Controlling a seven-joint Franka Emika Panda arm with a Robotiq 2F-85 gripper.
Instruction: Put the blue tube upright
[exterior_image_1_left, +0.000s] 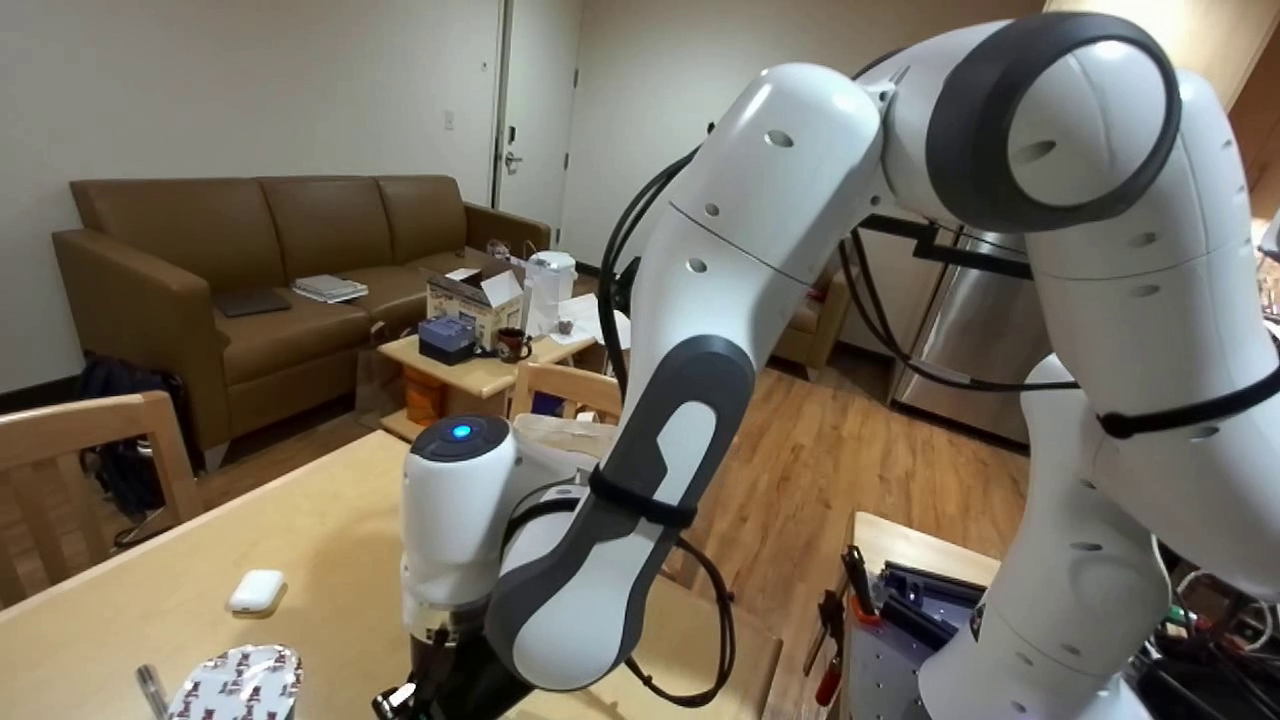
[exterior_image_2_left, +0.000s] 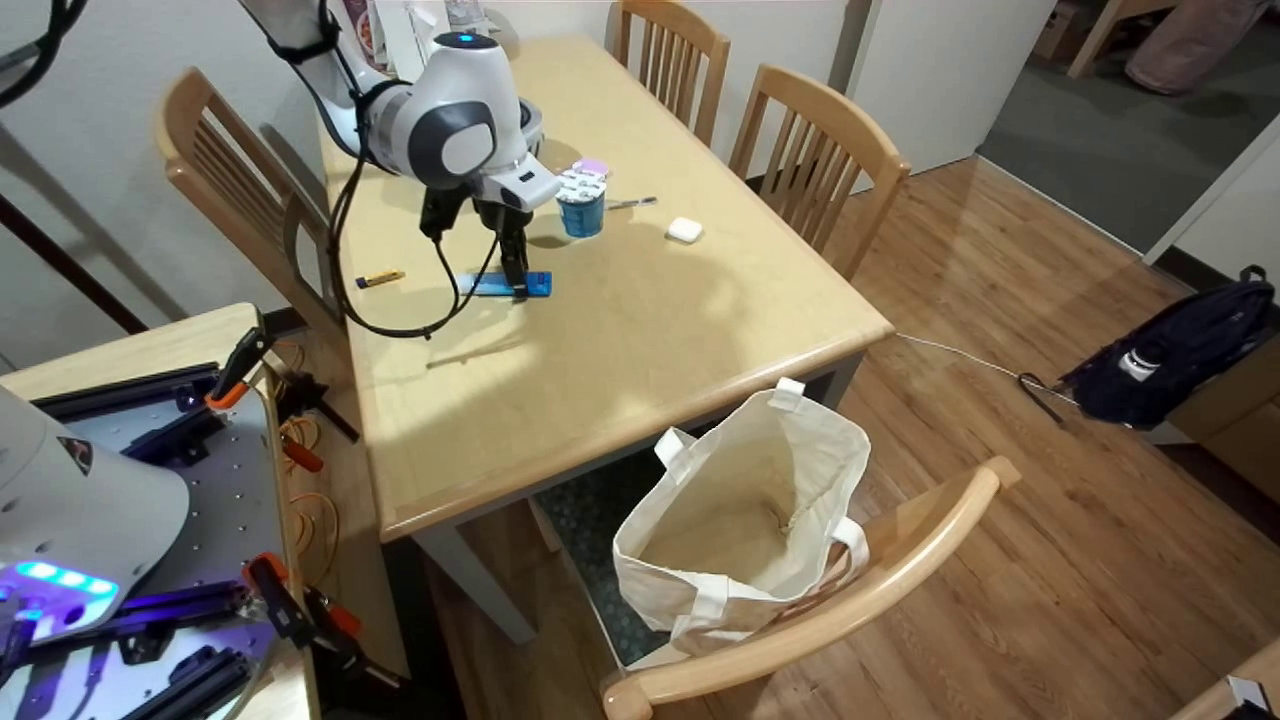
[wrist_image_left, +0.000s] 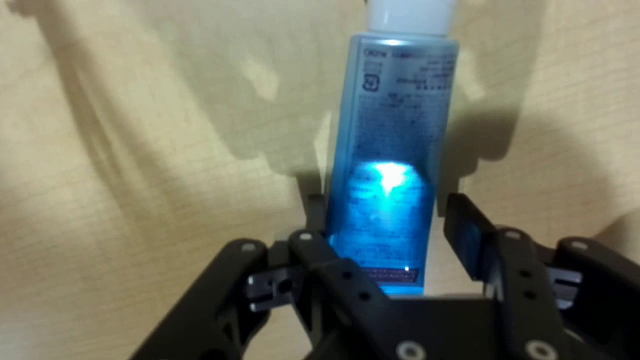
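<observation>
Blue tube (wrist_image_left: 390, 150) on its side, tool (wrist_image_left: 386, 210) astride: the grasp beckons!

In an exterior view, the arm (exterior_image_1_left: 730, 270) reaches down to seven o'clock, and the frame's lower edge crops the tool; the tube's out of sight here. The white case (exterior_image_1_left: 257, 592) sits at ten o'clock from the tool, the foil-lidded cup (exterior_image_1_left: 240, 685) at nine.

In an exterior view, there's the action: the tube lies flat on the surface (exterior_image_2_left: 640, 370), base toward three o'clock, the tool down over that end. A small yellow stick (exterior_image_2_left: 380, 279) lies apart at nine, the cup up between one and two. The step in hand, I reckon, is lining up the grasp; standing it up hasn't begun. Next move calls for a squeeze across the sides, then a lift and a wrist tilt to bring the tube vertical.

In the wrist view, here's the crunch: the fingertips (wrist_image_left: 465, 235) are spread wider than the tube, one either side of its lower part, the pale cap (wrist_image_left: 410, 15) up at twelve o'clock. Over at three, a clear gap! Over at nine, the finger is right alongside; touching or just beside, I can't tell. Either way, nothing is pinched yet.
</observation>
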